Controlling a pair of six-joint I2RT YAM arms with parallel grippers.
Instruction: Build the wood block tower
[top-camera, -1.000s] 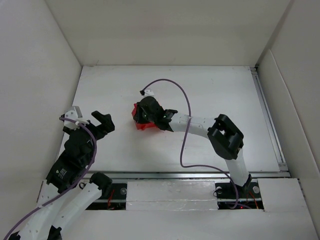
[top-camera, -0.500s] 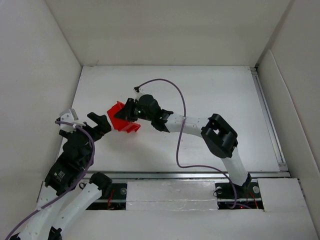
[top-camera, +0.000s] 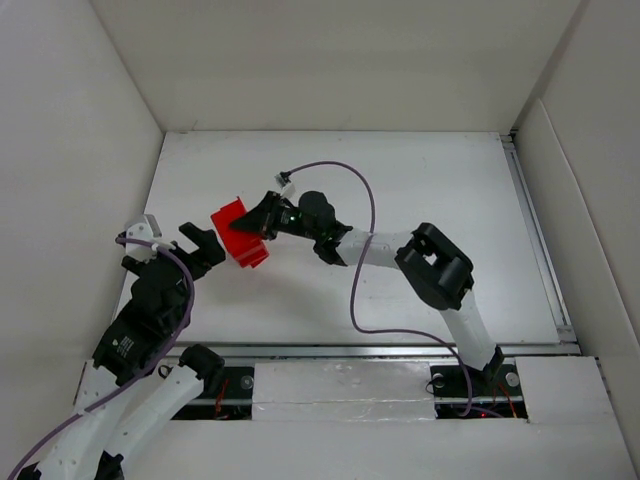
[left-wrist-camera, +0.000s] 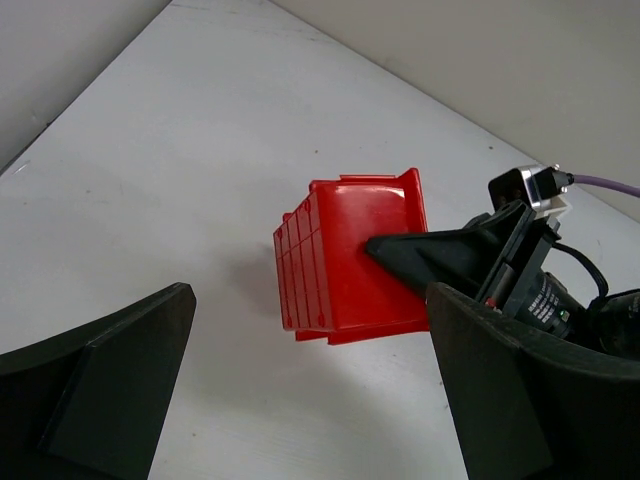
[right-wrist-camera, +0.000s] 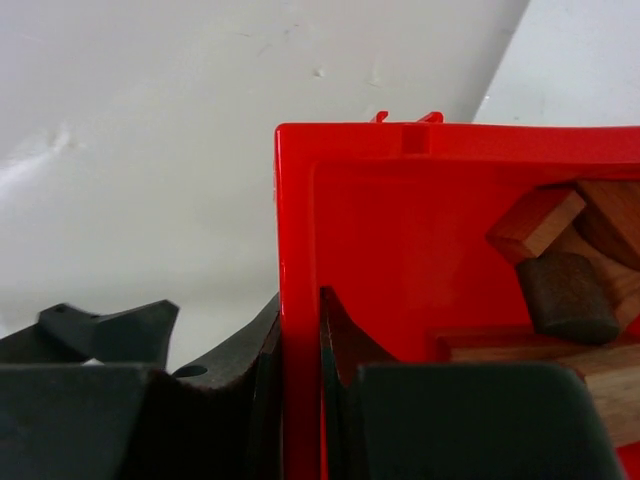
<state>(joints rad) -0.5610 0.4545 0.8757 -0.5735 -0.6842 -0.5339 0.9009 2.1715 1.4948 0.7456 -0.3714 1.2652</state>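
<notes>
My right gripper (top-camera: 262, 222) is shut on the wall of a red plastic bin (top-camera: 237, 234) and holds it tipped and lifted at the table's left middle. In the right wrist view the jaws pinch the bin wall (right-wrist-camera: 298, 330); several brown wooden blocks (right-wrist-camera: 560, 270) lie inside the bin at its right. No stacked tower shows. In the left wrist view the bin (left-wrist-camera: 350, 258) hangs tilted above the table with the right gripper's finger (left-wrist-camera: 440, 255) on its side. My left gripper (top-camera: 203, 247) is open and empty, just left of the bin.
White walls enclose the table (top-camera: 420, 180) on the left, back and right. A purple cable (top-camera: 365, 230) loops over the right arm. A metal rail (top-camera: 540, 250) runs along the right edge.
My right gripper has carried the red bin leftward and tipped it up toward my left gripper. The left gripper has shifted slightly and stays open.
</notes>
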